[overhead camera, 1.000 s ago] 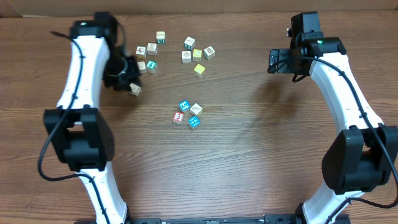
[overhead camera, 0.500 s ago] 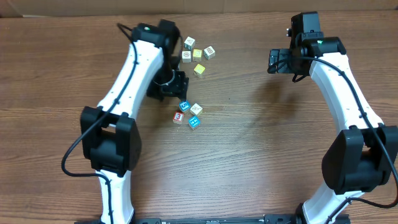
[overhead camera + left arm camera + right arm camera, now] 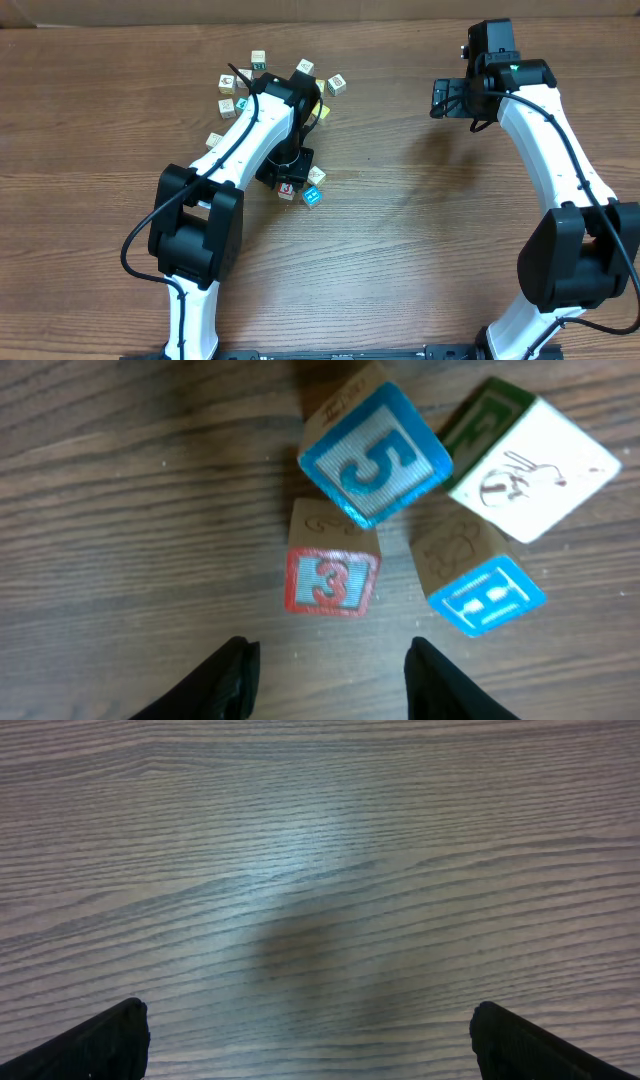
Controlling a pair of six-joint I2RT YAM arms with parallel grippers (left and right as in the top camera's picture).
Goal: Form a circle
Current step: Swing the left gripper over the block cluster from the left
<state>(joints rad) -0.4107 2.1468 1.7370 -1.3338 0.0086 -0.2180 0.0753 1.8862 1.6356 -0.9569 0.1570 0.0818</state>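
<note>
Holding the left gripper [image 3: 330, 660] spread and empty, we find the circle [image 3: 440, 545] mid-table [image 3: 400, 260], just ahead of its fingertips, red cube [image 3: 330, 580] nearest; the right gripper [image 3: 315, 1040], spread wider, stands well apart.

A wood-grain counter [image 3: 420, 250] carries a loose scatter of small printed cubes toward its far edge. A cream cube [image 3: 258, 59] sits farthest back, a teal-green cube [image 3: 241, 103] lies just beside a pale cube [image 3: 227, 104], and a patterned cube [image 3: 337, 85] lies off to the right. A lone cube [image 3: 215, 140] lies apart from these, nearer the front.
</note>
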